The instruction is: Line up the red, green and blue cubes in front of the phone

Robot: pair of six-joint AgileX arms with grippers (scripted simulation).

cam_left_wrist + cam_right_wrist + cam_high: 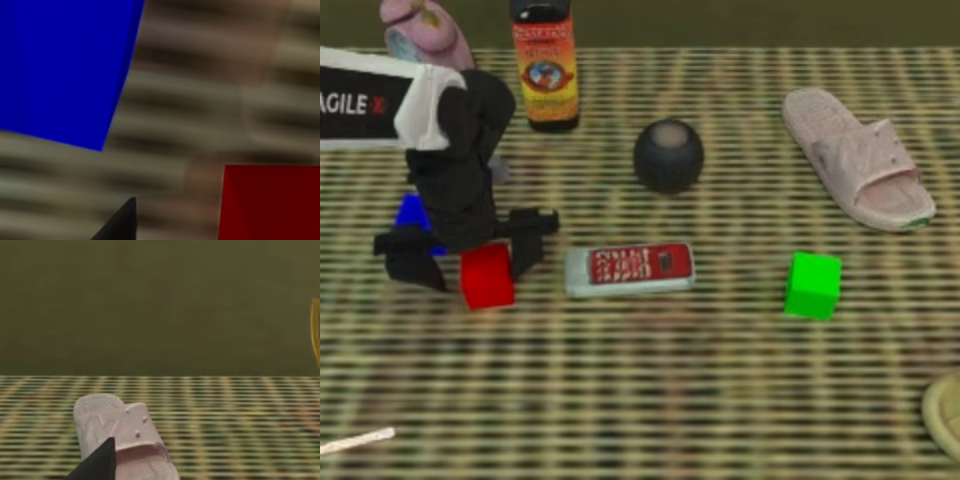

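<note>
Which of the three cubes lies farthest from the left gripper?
The green cube, alone on the right of the phone. The red cube and blue cube sit by the left gripper.

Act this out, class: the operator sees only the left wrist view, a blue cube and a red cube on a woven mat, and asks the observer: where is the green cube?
Observer: The green cube lies right of the phone, apart from it.
Operator: And the red one?
Observer: The red cube sits left of the phone, between the open jaws of the left gripper.
Operator: The right arm?
Observer: Outside the top view; its camera faces a pink slipper.
</note>
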